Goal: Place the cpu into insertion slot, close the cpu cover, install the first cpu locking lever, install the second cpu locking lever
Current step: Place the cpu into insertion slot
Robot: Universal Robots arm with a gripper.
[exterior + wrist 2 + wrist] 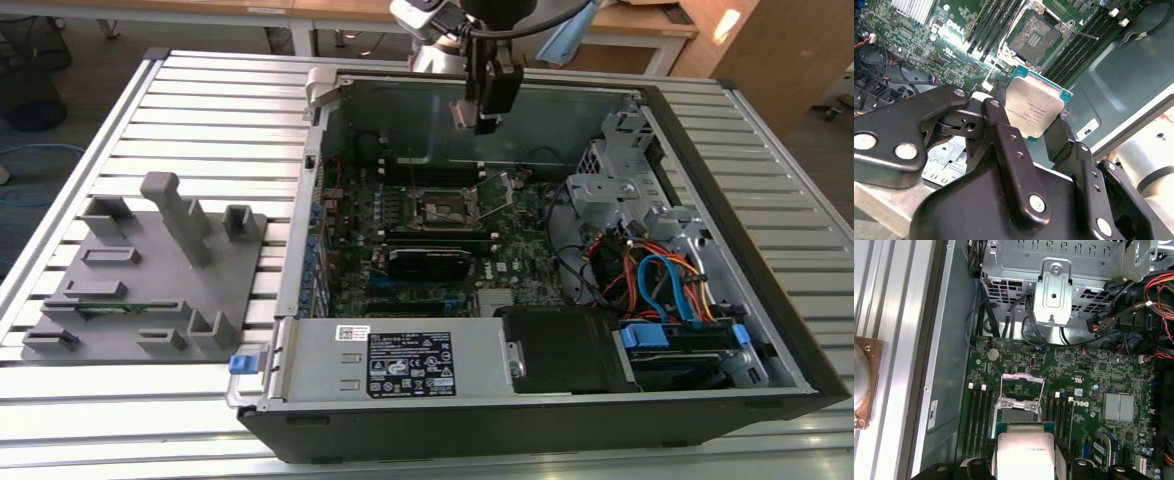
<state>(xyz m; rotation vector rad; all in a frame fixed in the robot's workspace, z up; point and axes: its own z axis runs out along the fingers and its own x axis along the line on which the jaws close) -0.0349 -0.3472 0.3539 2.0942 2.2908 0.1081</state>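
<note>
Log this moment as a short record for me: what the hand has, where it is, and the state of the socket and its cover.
hand: shut on the cpu, gripped at two opposite edges
position: in the air over the motherboard, apart from the insertion slot
insertion slot: empty, contacts exposed
cpu cover: open, swung up off the slot
cpu: not yet seated
</note>
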